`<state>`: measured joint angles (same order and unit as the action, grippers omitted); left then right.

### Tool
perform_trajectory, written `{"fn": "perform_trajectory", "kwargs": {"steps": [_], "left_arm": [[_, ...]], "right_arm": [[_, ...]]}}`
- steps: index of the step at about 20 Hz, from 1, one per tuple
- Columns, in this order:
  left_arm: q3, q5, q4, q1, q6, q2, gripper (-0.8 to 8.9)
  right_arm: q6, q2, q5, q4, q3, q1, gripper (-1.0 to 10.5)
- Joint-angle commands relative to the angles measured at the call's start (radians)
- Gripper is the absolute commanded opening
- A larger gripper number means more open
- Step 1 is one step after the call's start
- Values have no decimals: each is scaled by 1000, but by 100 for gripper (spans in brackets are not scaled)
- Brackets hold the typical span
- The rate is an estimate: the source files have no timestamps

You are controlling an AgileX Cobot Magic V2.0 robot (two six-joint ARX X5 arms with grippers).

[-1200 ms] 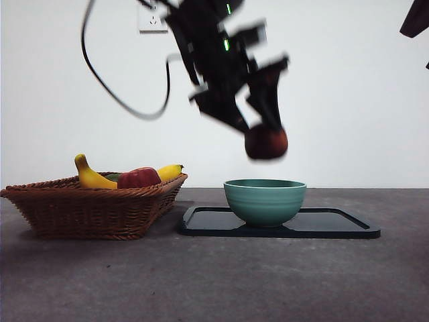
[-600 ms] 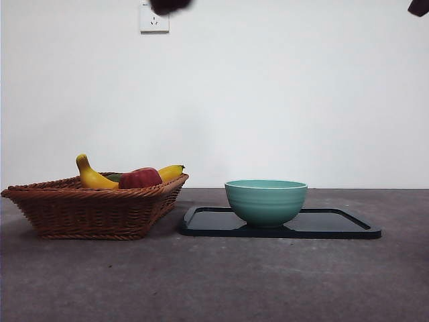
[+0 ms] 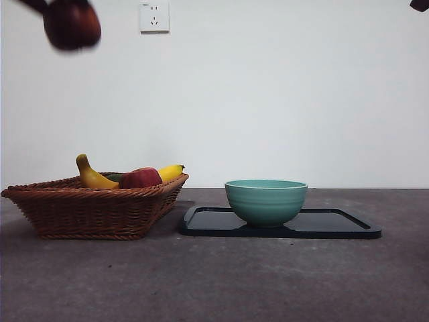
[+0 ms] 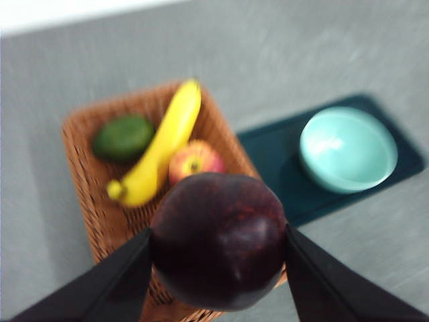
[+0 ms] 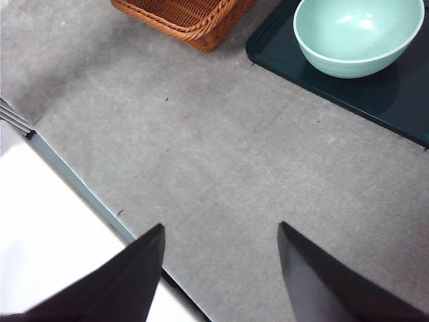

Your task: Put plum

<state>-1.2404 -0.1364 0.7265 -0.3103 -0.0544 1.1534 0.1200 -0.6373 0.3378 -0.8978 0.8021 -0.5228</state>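
one plum point(image 4: 218, 239), one bowl point(image 3: 265, 200)

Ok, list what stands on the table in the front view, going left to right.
Wicker basket holding the banana and red apple → green bowl on the dark tray. The plum hangs above, top left.

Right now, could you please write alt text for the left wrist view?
The left gripper holds a dark plum between its jaws, high above a wicker basket containing a banana, a red apple and a green fruit. Beside it, a teal bowl sits on a dark tray.
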Motion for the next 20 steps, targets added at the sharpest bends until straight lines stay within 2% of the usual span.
{"fn": "perform_trajectory", "kwargs": {"steps": [1,6,15,20], "left_arm": [[110,-3,-140,-3,-8,19,215],[265,24,-319,-2,-19,111,215],[274,93,-463,-1,-69,388,215],[274,95,-494,-1,-73,445,218]], "right_arm": [[0,-6,2,7,5,-7,268],[0,-6,2,7,5,-7,268],[11,-6,2,6,5,-7,268],[22,-6,2,6,5,-7,268]]}}
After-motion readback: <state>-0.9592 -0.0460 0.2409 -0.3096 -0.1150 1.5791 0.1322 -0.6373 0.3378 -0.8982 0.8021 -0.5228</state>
